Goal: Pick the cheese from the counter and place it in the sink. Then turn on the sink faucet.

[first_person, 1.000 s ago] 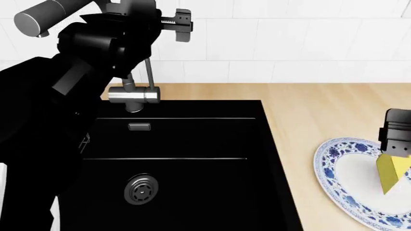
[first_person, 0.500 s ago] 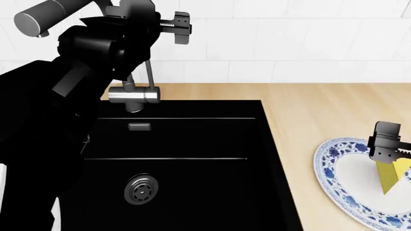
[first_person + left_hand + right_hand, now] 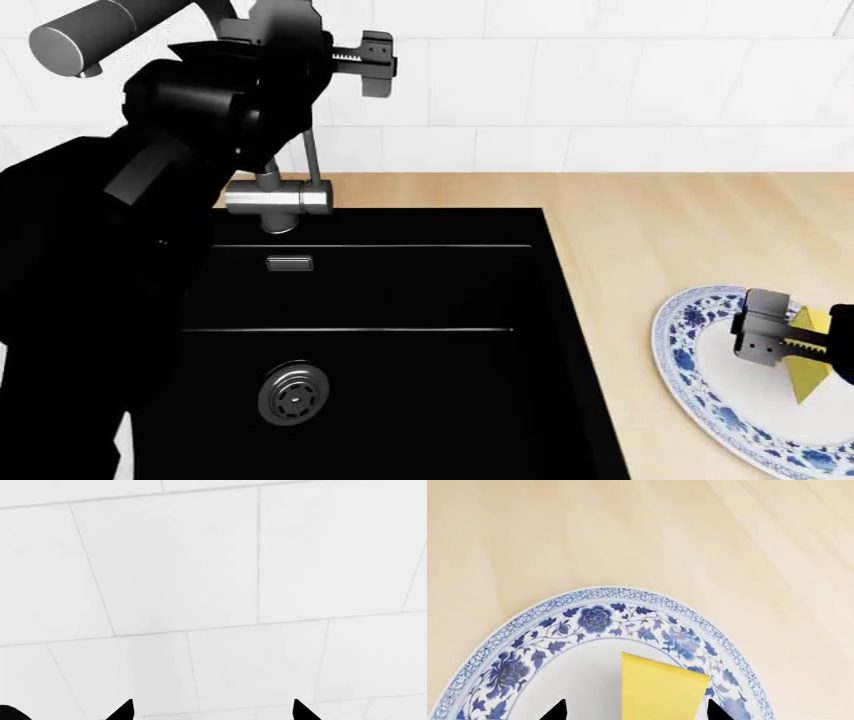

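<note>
Still on the blue-patterned plate [image 3: 694, 400], at the right of the bench [image 3: 667, 230]: the cheese [image 3: 806, 368], a small yellow wedge. Not in the sink [image 3: 400, 350] yet.

Moved in half a second: the right pincer [image 3: 771, 338]. Lower now, further over the plate toward the sink, and only slightly tilted, still pointing down by the wedge. Cheese in about the same spot as before, right against the pincer and partly behind it. From the right wrist view: cheese [image 3: 660, 685] lying between the two black tips [image 3: 557, 711], with a gap on each side. So open, not squeezing yet, by the look of it.

Means this, most likely: lining up for the grab. Next, probably, closing on the wedge, lifting, and carrying it left across the bench to the black basin.

Up high at the left, near the faucet [image 3: 274, 195]: the left pincer [image 3: 378, 62]. Hardly moved. Wrist view shows only white wall tiles [image 3: 200, 580] and two black tips [image 3: 123, 711] set apart, nothing between them. Open, then. Good spot for the faucet lever later. Water not on yet.
</note>
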### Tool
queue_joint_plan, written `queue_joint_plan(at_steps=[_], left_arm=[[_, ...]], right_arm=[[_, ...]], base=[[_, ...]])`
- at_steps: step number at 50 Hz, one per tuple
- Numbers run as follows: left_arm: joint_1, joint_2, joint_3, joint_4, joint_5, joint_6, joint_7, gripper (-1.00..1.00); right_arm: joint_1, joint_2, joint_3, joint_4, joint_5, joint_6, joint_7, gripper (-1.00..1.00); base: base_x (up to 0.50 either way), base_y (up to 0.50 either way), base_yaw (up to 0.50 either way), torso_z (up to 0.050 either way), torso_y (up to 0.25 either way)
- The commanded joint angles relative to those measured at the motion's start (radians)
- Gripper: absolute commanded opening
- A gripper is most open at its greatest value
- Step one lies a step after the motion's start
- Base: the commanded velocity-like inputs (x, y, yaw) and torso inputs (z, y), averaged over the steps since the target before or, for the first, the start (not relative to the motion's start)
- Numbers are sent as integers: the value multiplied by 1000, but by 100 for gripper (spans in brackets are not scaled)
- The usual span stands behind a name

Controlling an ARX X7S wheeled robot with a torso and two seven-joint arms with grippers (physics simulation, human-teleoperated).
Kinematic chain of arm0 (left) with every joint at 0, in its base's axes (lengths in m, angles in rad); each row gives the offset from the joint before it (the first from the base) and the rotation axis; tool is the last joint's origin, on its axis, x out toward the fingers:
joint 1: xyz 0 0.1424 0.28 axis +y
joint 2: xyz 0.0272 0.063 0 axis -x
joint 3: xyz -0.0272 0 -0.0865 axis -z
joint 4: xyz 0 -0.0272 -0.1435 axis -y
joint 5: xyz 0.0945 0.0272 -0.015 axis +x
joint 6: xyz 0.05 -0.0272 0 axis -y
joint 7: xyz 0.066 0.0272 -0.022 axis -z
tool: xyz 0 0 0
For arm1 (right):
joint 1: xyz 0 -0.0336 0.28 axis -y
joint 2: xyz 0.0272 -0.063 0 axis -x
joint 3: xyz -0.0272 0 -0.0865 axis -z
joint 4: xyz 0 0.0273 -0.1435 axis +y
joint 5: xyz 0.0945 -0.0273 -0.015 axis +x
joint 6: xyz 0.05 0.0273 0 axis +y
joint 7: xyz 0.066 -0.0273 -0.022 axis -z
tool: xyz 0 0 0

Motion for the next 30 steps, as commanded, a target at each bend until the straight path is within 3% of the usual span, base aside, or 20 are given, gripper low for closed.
queue_joint_plan(at_steps=[1,8,9,20,26,30], left_arm=[[10,1,-103,0,103,-20,2,100],[18,4,-209,0,208,-40,8,100],[19,5,-226,0,226,-43,10,100],[30,11,-415,0,419,-79,29,100],[34,11,-463,0,469,-86,35,100],[36,11,-488,0,492,-90,36,100]], right_arm=[[-56,-11,-29,35,-25,-38,-30,100],[-57,-6,-29,31,-30,-36,-15,100],[-53,-3,-26,25,-34,-39,-4,-100],[-13,-7,-9,-20,-70,17,8,-100],[123,19,57,-152,-16,190,55,-100],[249,1,110,-213,116,320,161,-100]], base=[[0,0,0,0,0],[0,0,0,0,0],[0,0,0,0,0],[0,0,0,0,0],[0,0,0,0,0],[0,0,0,0,0]])
